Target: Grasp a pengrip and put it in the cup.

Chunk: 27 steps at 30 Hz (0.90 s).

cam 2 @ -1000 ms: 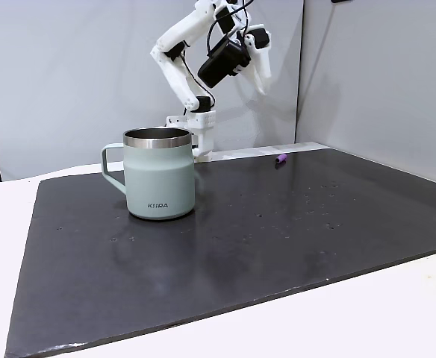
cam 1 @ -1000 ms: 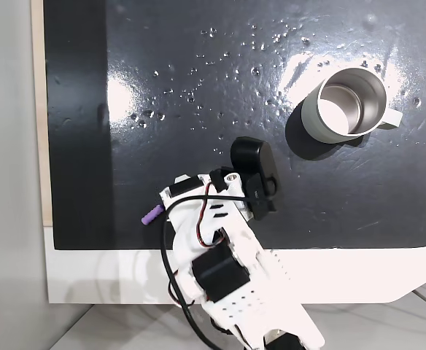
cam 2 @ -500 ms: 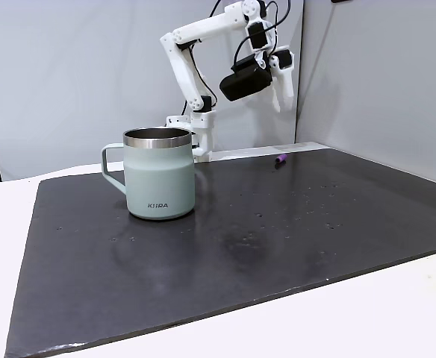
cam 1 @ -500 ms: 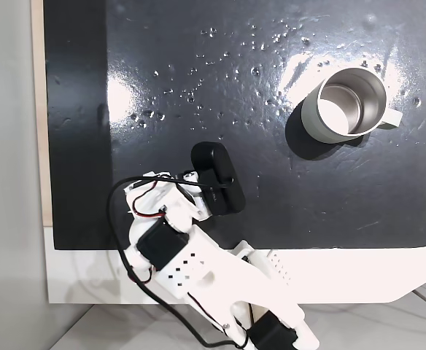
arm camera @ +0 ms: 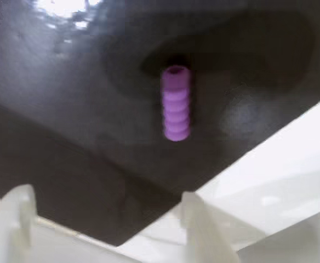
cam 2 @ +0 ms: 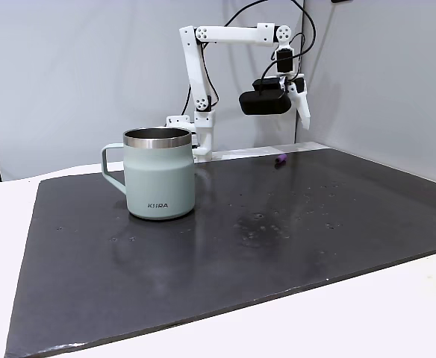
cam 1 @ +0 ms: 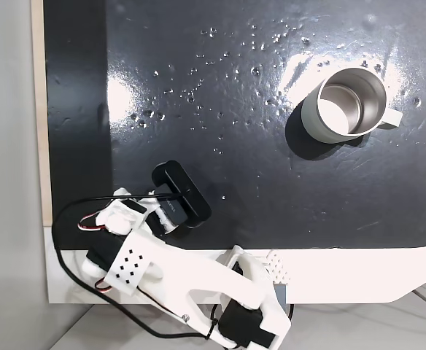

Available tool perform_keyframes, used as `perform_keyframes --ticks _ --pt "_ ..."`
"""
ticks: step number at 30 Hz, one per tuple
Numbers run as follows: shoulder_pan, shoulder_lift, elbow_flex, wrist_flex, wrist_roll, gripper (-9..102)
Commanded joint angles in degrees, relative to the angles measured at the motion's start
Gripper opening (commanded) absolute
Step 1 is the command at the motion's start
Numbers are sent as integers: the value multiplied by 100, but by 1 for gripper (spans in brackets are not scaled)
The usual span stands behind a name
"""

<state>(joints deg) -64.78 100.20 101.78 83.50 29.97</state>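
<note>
Purple pengrip lying on the dark mat, end effector above it, fingers spread wide, cup well apart

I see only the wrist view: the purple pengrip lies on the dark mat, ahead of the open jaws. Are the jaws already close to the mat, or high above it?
Observer: High above it. In a fixed view the jaws hang in the air over the pengrip, well clear of the mat.
Operator: Thank you. And where stands the cup? It is not in my picture.
Observer: The cup stands upright on the same mat, well apart from the pengrip, with its handle on the side away from the pengrip.
</note>
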Motion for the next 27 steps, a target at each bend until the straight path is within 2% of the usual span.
perform_keyframes --ticks 1,6,15,27 --pt "-378 -97 -167 114 35 33" --pt "-466 -360 -35 -9 35 33" --pt "-193 -686 668 -756 -132 32" --pt "-272 -1213 686 -1336 -149 32"
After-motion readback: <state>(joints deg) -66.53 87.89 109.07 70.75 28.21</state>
